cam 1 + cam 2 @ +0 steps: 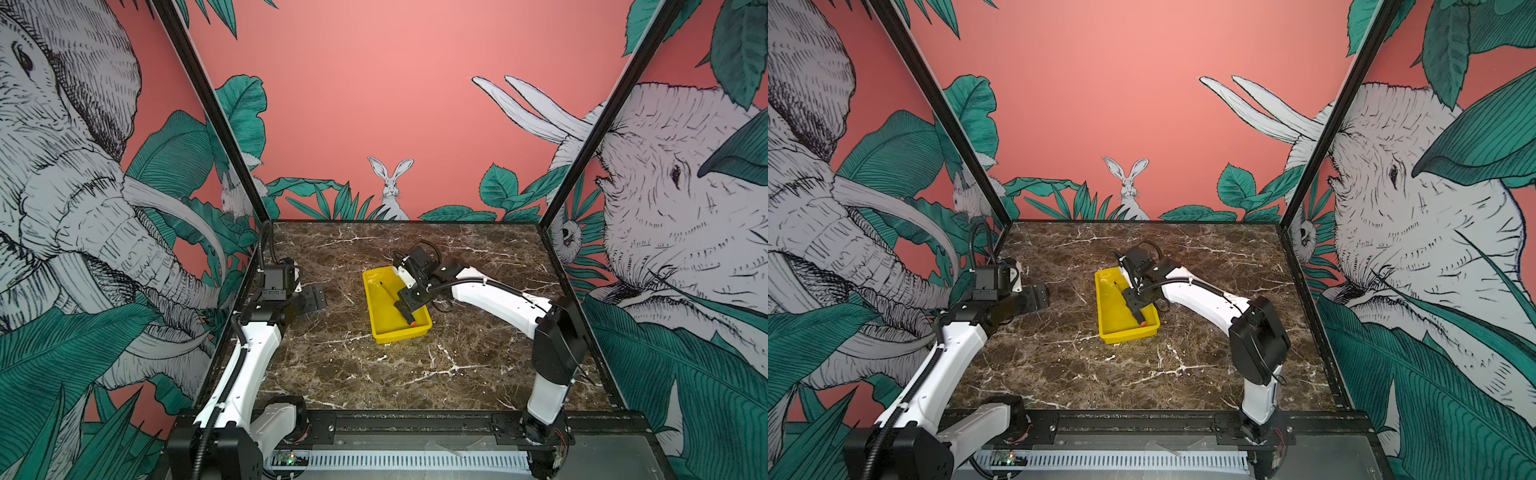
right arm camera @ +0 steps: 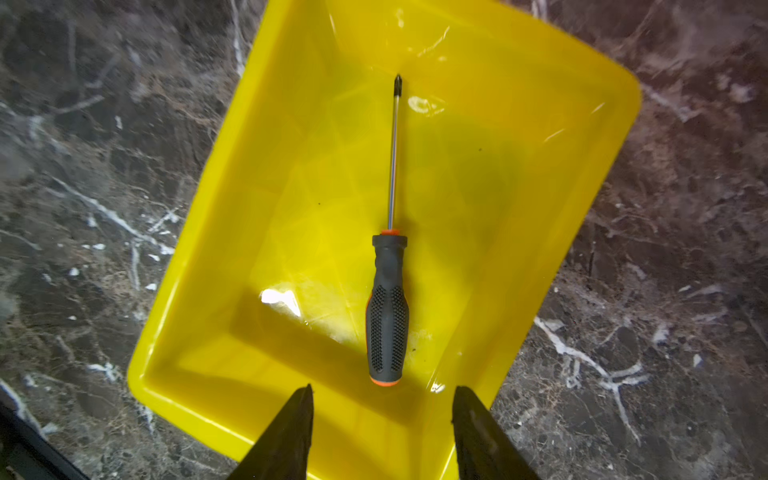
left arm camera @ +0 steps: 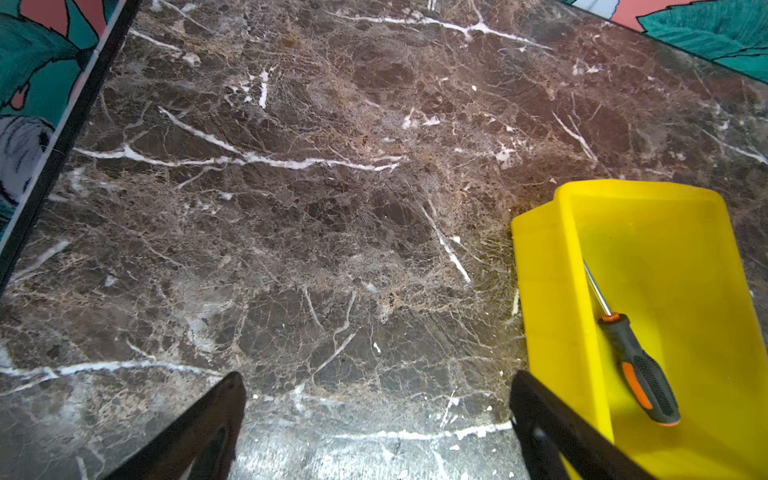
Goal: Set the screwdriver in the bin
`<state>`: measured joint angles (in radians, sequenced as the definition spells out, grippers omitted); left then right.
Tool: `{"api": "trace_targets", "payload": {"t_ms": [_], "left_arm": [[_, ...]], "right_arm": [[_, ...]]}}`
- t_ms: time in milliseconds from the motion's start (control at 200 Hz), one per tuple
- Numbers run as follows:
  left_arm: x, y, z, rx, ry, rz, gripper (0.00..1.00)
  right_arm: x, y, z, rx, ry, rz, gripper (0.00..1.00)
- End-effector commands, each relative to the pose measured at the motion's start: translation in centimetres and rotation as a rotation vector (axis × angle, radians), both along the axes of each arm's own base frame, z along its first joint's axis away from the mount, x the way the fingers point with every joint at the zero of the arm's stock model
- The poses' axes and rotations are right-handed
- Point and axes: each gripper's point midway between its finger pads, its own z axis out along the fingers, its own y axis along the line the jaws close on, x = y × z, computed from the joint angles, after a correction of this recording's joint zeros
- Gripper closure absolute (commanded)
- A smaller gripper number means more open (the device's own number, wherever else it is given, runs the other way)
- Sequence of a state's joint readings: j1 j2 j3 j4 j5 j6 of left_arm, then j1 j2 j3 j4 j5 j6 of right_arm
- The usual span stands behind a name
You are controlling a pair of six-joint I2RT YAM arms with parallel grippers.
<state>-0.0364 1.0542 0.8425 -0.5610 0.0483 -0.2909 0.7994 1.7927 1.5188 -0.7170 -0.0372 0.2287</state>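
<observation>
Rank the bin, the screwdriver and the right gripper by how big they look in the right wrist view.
1. bin, fills most of the view.
2. screwdriver, lying inside it.
Unranked: right gripper; only the tips of its open jaws show, close to the lens.

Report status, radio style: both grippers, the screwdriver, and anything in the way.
Left gripper open, empty, apart from bin. Right gripper open above bin. Screwdriver lying flat inside bin, ungripped. Nothing blocking.
</observation>
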Motion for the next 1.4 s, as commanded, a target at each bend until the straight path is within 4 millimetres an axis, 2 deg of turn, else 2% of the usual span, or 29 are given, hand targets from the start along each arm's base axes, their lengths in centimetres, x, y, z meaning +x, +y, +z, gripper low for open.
{"api": "trace_targets", "payload": {"t_ms": [0,90,170,180,295,305,315,335,350,460,640,881,1081,1231,1396], "left_arm": [[1.4,-0.2,0.2,-0.035,-0.017,0.022,0.0],[1.9,-0.3,-1.5,-0.055,0.037,0.05,0.0],[2.5,-0.2,-3.4,-0.071,0.07,0.087,0.0],[2.6,-0.2,-3.7,-0.074,0.073,0.092,0.0],[3.9,-1.4,-5.4,-0.084,0.107,0.093,0.0],[4.1,-1.4,-5.5,-0.08,0.11,0.091,0.0],[4.2,-1.6,-5.6,-0.075,0.114,0.087,0.0],[4.4,-1.9,-5.8,-0.062,0.119,0.079,0.0],[4.6,-2.1,-6.0,-0.051,0.124,0.072,0.0],[6.0,-4.1,-7.0,0.009,0.16,0.016,0.0],[7.8,-6.5,-8.2,-0.013,0.156,-0.003,0.0],[9.2,-9.5,-9.3,-0.023,0.18,-0.062,0.0],[10.3,-12.4,-9.2,-0.072,0.161,-0.115,0.0],[10.2,-12.6,-9.2,-0.065,0.164,-0.112,0.0],[10.6,-12.4,-7.4,-0.045,0.119,-0.126,0.0]], "right_arm": [[0.1,-2.0,2.5,0.036,-0.051,-0.055,0.41],[0.0,-3.6,3.4,0.056,-0.065,-0.093,0.37],[0.1,-4.9,2.9,0.054,-0.048,-0.125,0.32],[0.1,-5.2,3.7,0.071,-0.064,-0.129,0.32],[0.0,-7.2,4.3,0.116,-0.06,-0.18,0.23],[-0.3,-7.6,3.6,0.108,-0.048,-0.185,0.22],[-0.4,-7.8,3.4,0.109,-0.043,-0.19,0.2],[-0.5,-8.2,3.3,0.115,-0.042,-0.2,0.03],[-0.6,-8.5,3.3,0.121,-0.04,-0.208,0.01],[-1.1,-10.4,3.1,0.161,-0.046,-0.264,0.01],[-2.3,-13.2,2.7,0.149,-0.051,-0.321,0.01],[-3.6,-15.4,1.5,0.138,-0.04,-0.382,0.01],[-4.7,-16.6,0.5,0.134,-0.035,-0.423,0.01],[-5.2,-17.5,0.4,0.125,-0.044,-0.449,0.01],[-5.5,-18.2,0.5,0.115,-0.051,-0.462,0.01]]}}
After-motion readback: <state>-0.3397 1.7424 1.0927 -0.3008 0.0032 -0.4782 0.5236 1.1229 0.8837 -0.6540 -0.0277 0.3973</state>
